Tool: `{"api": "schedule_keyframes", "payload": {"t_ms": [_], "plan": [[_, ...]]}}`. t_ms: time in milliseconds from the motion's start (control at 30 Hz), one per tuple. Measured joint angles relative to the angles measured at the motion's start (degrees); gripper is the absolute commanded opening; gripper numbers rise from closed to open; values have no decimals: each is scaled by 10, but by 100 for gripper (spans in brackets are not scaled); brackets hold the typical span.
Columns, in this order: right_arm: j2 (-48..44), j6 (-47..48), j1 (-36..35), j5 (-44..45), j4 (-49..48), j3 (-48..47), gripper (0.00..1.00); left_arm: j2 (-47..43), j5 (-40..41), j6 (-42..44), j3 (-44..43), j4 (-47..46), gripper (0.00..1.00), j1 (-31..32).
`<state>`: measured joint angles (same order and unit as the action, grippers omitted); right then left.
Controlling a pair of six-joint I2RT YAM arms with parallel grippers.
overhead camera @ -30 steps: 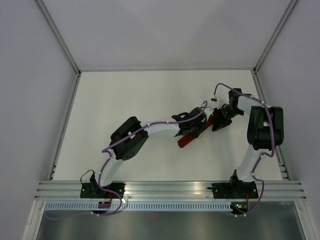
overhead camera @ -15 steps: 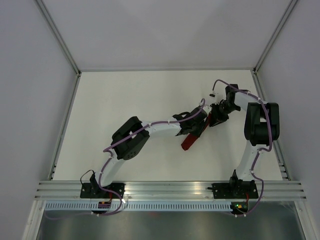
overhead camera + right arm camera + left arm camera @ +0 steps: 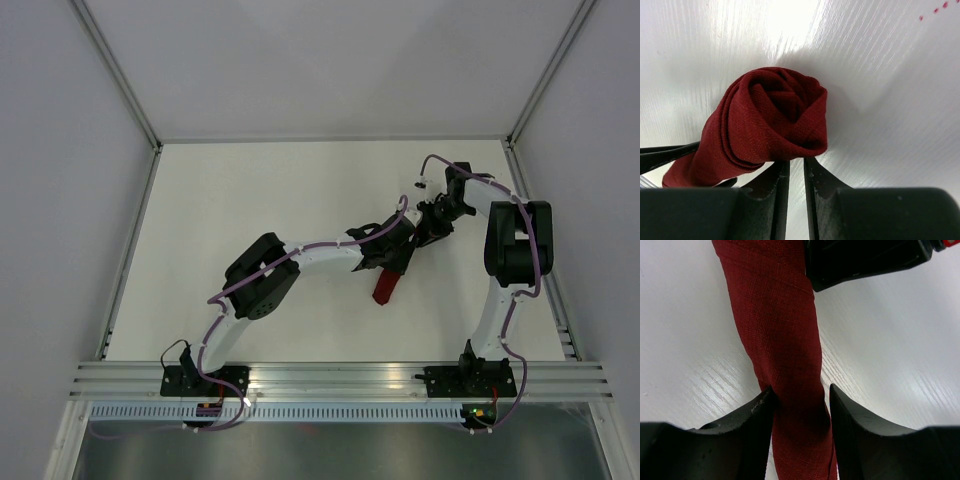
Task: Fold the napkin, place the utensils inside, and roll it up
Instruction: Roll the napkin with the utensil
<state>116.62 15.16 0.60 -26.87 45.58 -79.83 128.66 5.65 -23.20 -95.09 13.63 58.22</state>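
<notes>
1. White tabletop (image 3: pixel 250 200) is carrying the rolled napkin (image 3: pixel 785 340) between my grippers.
2. My left gripper (image 3: pixel 801 395) is pinching its sides; my right gripper (image 3: pixel 796 167), nearly closed and empty, is touching its end.
3. I am judging rolling finished; releasing must not unroll it.

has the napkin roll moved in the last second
Yes: the napkin swung its near end right, toward the right arm's base, now pointing more squarely at the front rail.

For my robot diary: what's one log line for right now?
napkin: rolled up | left pincer: straddles roll | right pincer: at roll's end
</notes>
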Motion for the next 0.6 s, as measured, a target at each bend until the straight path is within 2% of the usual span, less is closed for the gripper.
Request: {"api": "schedule_keyframes", "payload": {"t_ms": [600], "plan": [[20,-1,-32,30,3,-42,22,0,-1,-37,-1,-5,56,-2]]}}
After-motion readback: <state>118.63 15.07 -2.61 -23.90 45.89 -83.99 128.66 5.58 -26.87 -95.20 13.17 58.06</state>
